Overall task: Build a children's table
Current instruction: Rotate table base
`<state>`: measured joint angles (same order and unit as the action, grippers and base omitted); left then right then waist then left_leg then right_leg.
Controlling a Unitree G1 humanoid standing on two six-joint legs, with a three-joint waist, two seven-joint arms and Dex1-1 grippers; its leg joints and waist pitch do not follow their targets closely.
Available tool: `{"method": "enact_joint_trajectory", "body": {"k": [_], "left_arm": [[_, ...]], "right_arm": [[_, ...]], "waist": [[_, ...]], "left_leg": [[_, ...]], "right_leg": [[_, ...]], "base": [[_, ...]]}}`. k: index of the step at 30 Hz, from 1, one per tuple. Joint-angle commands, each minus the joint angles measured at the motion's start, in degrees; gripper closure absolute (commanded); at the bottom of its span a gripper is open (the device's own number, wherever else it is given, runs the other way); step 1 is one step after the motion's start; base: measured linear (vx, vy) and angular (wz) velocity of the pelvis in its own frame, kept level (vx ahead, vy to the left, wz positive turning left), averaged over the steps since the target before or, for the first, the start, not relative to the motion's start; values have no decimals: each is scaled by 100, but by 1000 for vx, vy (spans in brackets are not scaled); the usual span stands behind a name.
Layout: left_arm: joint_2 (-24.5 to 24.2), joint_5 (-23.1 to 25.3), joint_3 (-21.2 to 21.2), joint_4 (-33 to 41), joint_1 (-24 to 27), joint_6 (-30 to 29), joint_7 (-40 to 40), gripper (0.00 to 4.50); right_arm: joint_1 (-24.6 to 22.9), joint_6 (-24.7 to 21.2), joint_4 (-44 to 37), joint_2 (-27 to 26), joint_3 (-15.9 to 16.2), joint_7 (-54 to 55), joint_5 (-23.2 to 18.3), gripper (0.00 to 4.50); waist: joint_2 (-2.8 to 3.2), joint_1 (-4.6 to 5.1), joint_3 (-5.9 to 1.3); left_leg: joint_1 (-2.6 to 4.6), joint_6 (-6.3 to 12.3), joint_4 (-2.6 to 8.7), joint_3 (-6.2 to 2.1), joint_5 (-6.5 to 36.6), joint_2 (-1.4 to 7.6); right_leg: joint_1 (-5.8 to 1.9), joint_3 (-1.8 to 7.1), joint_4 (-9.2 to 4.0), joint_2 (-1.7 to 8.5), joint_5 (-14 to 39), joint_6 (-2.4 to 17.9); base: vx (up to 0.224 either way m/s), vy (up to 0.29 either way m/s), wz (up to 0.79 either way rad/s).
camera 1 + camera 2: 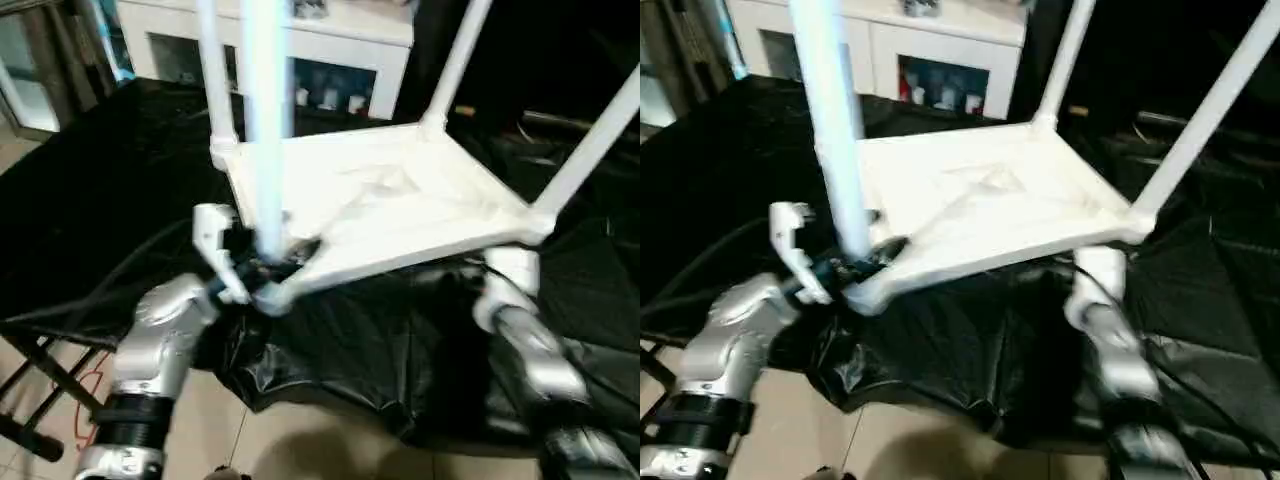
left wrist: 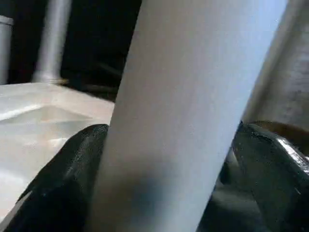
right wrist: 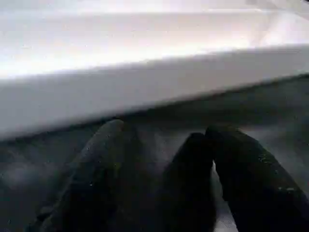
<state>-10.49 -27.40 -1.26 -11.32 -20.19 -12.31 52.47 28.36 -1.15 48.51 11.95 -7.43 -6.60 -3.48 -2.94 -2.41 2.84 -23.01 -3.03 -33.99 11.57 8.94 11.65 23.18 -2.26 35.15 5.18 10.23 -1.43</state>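
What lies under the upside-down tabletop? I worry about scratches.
A black crinkled sheet lies under the tabletop and spreads past its edges. Whatever is beneath the sheet is covered, so the supporting surface cannot be seen.

Children's table (image 1: 400, 200): plain white, legs (image 1: 265, 130) included. Cloth (image 1: 110, 200) beneath: glossy black. Fingers (image 2: 270, 169): black; forearms (image 1: 160, 340): silver.

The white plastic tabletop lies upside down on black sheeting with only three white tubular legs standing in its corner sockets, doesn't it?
Not quite: the white plastic tabletop on the black sheeting carries four white tubular legs, one per corner, as the left eye view shows.
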Motion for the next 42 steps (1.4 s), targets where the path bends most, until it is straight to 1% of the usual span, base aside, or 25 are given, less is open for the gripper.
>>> {"method": "enact_joint_trajectory", "body": {"k": [1,2,4,6,9,10,12,14,16,19,20,21,22,24,25,30,31,33,34,35,36,37,39,41,42], "left_arm": [[-45,-116,-177,303,-25,-211,202,3],[-61,-119,-222,329,-19,-228,264,3],[-163,-245,-435,654,105,-506,477,3],[-201,-325,-546,869,183,-688,562,3],[-257,-481,-942,1456,360,-1115,705,3],[-178,-533,-1183,1708,405,-1282,709,3],[-86,-550,-1255,1742,388,-1307,674,3],[112,-511,-1388,1715,308,-1305,592,3],[281,-266,-1473,1487,171,-1123,449,3],[551,210,-1533,964,-102,-773,140,3],[670,550,-1531,588,-296,-462,-168,3],[719,666,-1493,354,-443,-367,-346,3],[746,727,-1473,208,-542,-320,-471,3],[762,902,-1382,-162,-789,-67,-714,3],[730,978,-1340,-337,-909,37,-805,3],[557,1284,-1247,-808,-1151,363,-1064,3],[560,1653,-1242,-1287,-1327,712,-1412,3],[579,1912,-1278,-1628,-1433,1017,-1704,3],[600,1970,-1286,-1753,-1467,1113,-1802,3],[667,1981,-1250,-1887,-1497,1161,-1953,3],[685,1984,-1239,-1916,-1503,1173,-1995,3],[748,2018,-1202,-2032,-1533,1250,-2175,3],[861,2106,-1183,-2194,-1554,1411,-2470,3],[1014,2062,-1198,-2163,-1445,1503,-2480,3],[1048,2015,-1193,-2108,-1405,1479,-2435,3]], "right_arm": [[175,109,243,-7,27,-1,99,150],[262,174,381,-19,50,-16,108,150],[440,267,629,-73,128,-74,147,150],[525,327,758,-100,152,-106,163,150],[693,422,1007,-213,240,-208,224,150],[755,465,1107,-316,316,-292,277,150],[759,484,1118,-367,350,-325,294,150],[780,529,1172,-475,404,-371,310,150],[815,597,1263,-539,435,-348,325,150],[867,713,1390,-594,452,-251,372,150],[891,754,1446,-608,415,-165,383,150],[906,774,1468,-608,374,-107,374,150],[918,789,1484,-609,342,-71,372,150],[910,812,1462,-568,289,-6,358,150],[895,839,1454,-528,265,42,348,150],[804,955,1405,-319,143,156,263,150],[749,1013,1400,-178,65,174,247,150],[692,1036,1374,-61,3,183,225,150],[660,1045,1354,-5,-25,184,208,150],[605,1050,1311,79,-70,180,178,150],[592,1051,1301,97,-80,180,172,150],[551,1053,1263,149,-108,183,145,150],[457,1051,1168,231,-151,168,103,150],[270,1046,940,274,-173,108,70,150],[220,1036,867,274,-179,93,60,150]], "waist": [[49,-8,-397],[54,-15,-388],[7,-7,-392],[34,9,-385],[-2,37,-380],[1,47,-374],[7,42,-362],[-16,61,-356],[-6,83,-343],[-13,87,-330],[-2,78,-331],[34,83,-336],[13,83,-338],[14,64,-345],[53,54,-348],[44,34,-367],[55,45,-359],[75,30,-367],[51,41,-366],[69,33,-372],[53,37,-374],[65,19,-383],[51,25,-394],[73,22,-387],[58,5,-392]], "left_leg": [[161,-125,390,-56,1393,123],[178,-116,387,-42,1430,123],[177,-102,388,-40,1447,126],[171,-117,396,-50,1454,134],[168,-111,394,-43,1502,139],[163,-114,395,-41,1542,140],[175,-135,395,-36,1587,141],[139,-147,407,-46,1632,135],[140,-199,417,-61,1813,126],[185,-252,415,-69,2100,125],[185,-269,415,-84,2161,120],[187,-295,421,-97,2214,121],[197,-295,420,-97,2264,118],[214,-272,418,-95,2264,118],[224,-282,422,-91,2286,121],[206,-219,414,-89,2200,111],[189,-205,414,-85,2194,100],[222,-206,400,-85,2276,96],[186,-191,409,-99,2272,89],[184,-183,405,-99,2222,92],[181,-159,400,-92,2204,88],[202,-135,388,-82,2196,93],[162,-85,392,-91,2111,96],[169,-36,392,-84,2084,97],[173,-4,386,-80,2053,107]], "right_leg": [[-196,146,-342,186,714,1182],[-195,151,-357,189,758,1170],[-205,151,-358,187,831,1157],[-211,147,-346,193,882,1162],[-208,149,-349,191,979,1162],[-200,151,-355,196,1071,1153],[-187,155,-375,189,1157,1124],[-211,154,-387,194,1262,1074],[-194,150,-434,203,1637,953],[-145,151,-504,203,2056,830],[-150,152,-512,213,2174,776],[-149,146,-515,214,2246,730],[-131,140,-531,202,2259,712],[-118,138,-535,198,2210,735],[-109,141,-529,188,2079,793],[-145,129,-493,191,1851,886],[-149,126,-506,188,1874,882],[-132,124,-525,186,1969,837],[-159,112,-537,190,2047,808],[-163,115,-529,200,2019,813],[-163,114,-541,195,2002,825],[-151,116,-541,191,1913,881],[-185,107,-511,194,1771,951],[-176,104,-535,186,1713,966],[-174,109,-524,198,1628,1023]], "base": [[0,0,0],[0,0,0],[0,0,0],[0,0,0],[0,0,0],[0,0,0],[0,0,0],[0,0,0],[0,0,0],[0,0,0],[0,0,0],[0,0,0],[0,0,0],[0,0,0],[0,0,0],[0,0,0],[0,0,0],[0,0,0],[0,0,0],[0,0,0],[0,0,0],[0,0,0],[0,0,0],[0,0,0],[0,0,0]]}}
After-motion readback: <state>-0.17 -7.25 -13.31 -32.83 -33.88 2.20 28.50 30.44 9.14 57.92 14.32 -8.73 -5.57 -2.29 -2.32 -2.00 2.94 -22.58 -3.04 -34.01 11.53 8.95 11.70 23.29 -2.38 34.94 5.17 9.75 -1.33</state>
